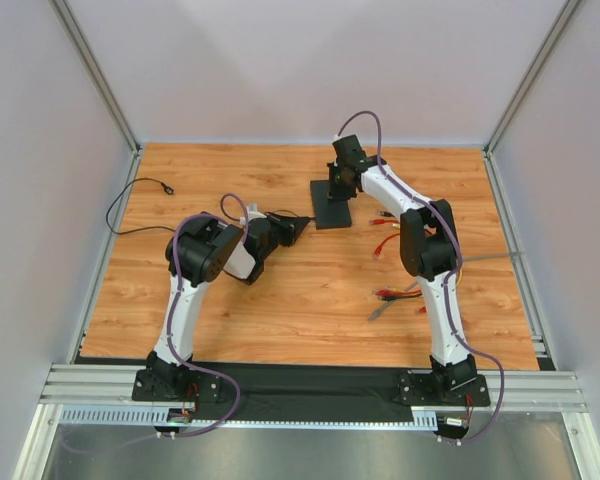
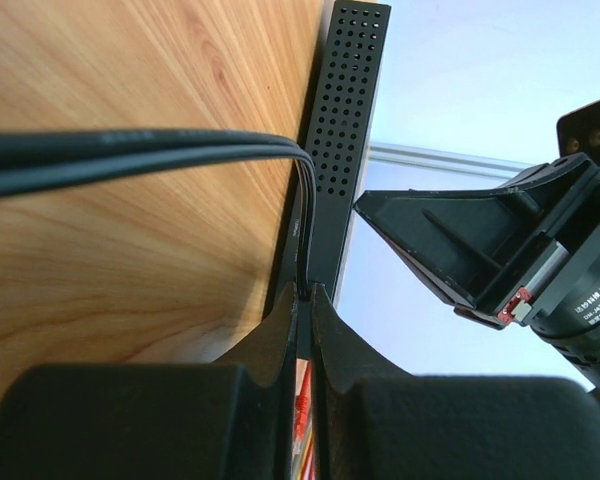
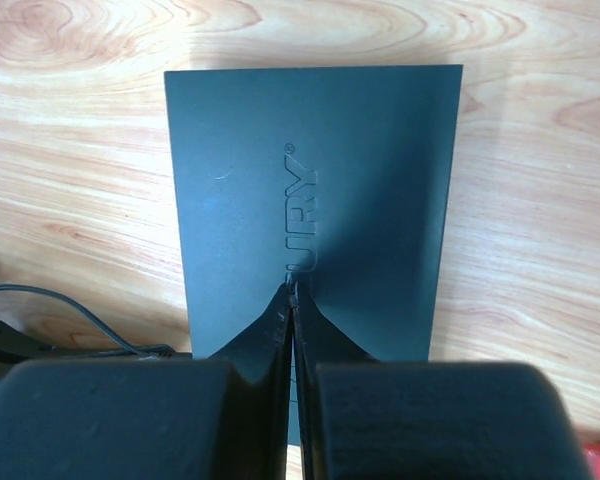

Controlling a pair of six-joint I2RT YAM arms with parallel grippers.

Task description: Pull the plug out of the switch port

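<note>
Finds the desk (image 1: 280, 290) bearing the switch (image 1: 332, 210) flat, long axis running near to far. Pins the switch from above with the right fingers (image 3: 280, 322), clenched on nothing. Grasps the black cable (image 2: 130, 150) just left of the switch with the left fingers (image 2: 296, 312), nearer for a leftward pull; plug itself hidden. Reads "URY" (image 3: 300, 205) embossed on the switch.

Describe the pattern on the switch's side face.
The switch side is matte black with rows of round holes; best in left wrist view.
</note>
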